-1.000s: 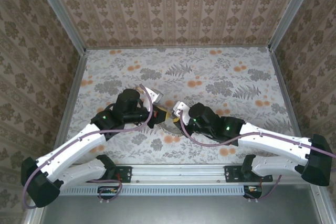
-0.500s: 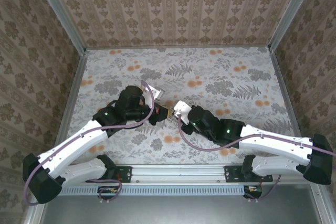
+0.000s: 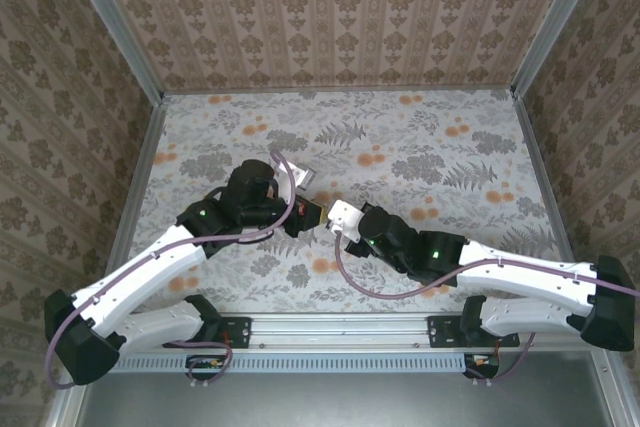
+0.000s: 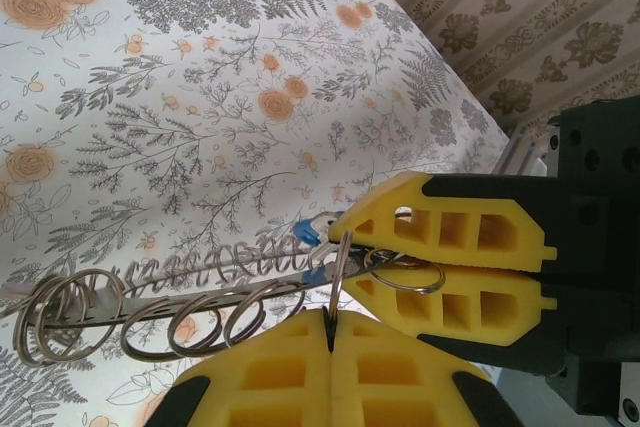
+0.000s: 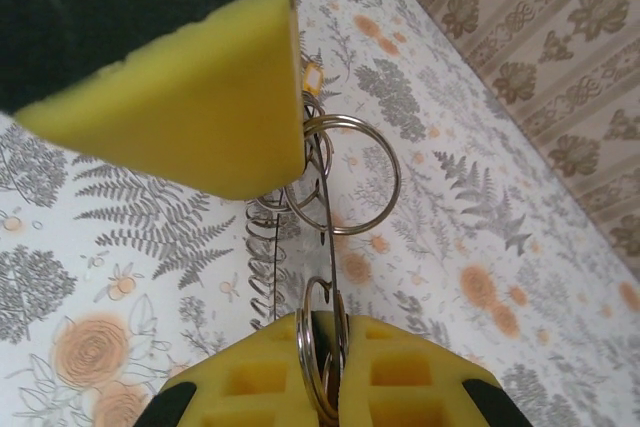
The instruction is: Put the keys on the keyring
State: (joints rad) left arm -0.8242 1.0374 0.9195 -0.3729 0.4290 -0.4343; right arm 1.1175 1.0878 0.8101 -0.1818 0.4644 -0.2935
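Top external: fixed high behind the arm bases (image 3: 222, 328), looked down and forward over the whole table (image 3: 420, 132) from well back. Left wrist: sat just behind the left gripper (image 4: 330, 325), close above the tabletop, faced the right gripper (image 4: 350, 250) and a papered wall (image 4: 520, 27); right wrist: equally close, faced back at the left gripper. All three shared the keyring (image 4: 225, 267) where both grippers met.
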